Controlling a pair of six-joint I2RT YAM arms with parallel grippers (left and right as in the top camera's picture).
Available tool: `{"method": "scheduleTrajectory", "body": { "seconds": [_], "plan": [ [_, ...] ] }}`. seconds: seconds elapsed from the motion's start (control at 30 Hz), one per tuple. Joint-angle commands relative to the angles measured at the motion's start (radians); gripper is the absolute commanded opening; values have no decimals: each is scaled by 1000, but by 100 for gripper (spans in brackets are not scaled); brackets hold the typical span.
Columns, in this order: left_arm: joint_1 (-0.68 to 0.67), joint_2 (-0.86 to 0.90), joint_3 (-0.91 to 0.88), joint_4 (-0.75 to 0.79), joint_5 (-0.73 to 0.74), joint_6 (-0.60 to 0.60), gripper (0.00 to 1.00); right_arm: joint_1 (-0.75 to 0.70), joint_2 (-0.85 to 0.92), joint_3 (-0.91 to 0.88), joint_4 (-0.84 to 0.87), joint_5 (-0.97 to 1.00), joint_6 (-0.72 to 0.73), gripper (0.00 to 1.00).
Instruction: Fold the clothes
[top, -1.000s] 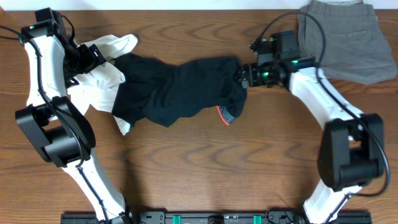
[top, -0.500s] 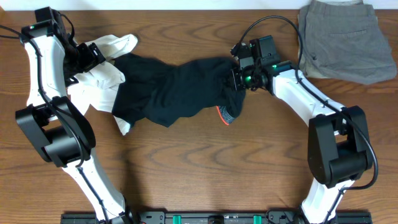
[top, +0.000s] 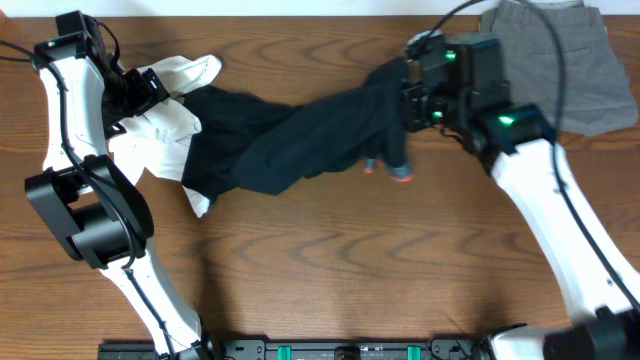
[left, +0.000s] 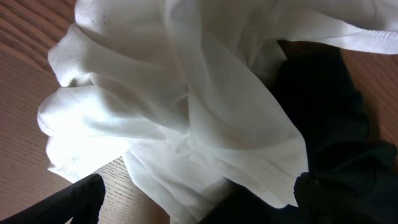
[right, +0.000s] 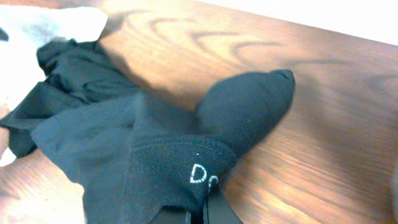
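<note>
Two arms work over one heap of clothes on a wooden table (top: 330, 270). At the far left, the left gripper (top: 148, 92) stands wide open and holds nothing. The crumpled white T-shirt (top: 165, 120) lies right below it, filling the gap between its dark fingertips (left: 78, 199). Just to that gripper's right, black cloth touches the shirt and overlaps its edge. This is the near end of the black trousers (top: 290, 135), which stretch in a rumpled band from the shirt across to the right gripper (top: 405, 100). The right gripper is closed tight, pinching a fold of the trousers between its fingers. In the wrist view white lettering shows on the cloth just ahead of the jaws. The coral-and-grey waistband (top: 388, 170) hangs blurred just below that gripper. Beyond it, to its right, grey shorts (top: 575, 75) lie flat, apart from the heap.
</note>
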Motion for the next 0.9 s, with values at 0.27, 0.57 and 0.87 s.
{"method": "scheduleTrajectory", "body": {
  "seconds": [0.27, 0.57, 0.87],
  "plan": [
    [4, -21, 5, 13, -10, 16, 98, -211, -154, 152, 49, -84, -40, 1],
    [4, -20, -8, 19, -10, 18, 98, -235, -162, 378, 162, -99, -40, 1],
    [-103, -21, -9, 15, 32, 276, 99, -322, -157, 481, 30, -35, -47, 1]
  ]
}}
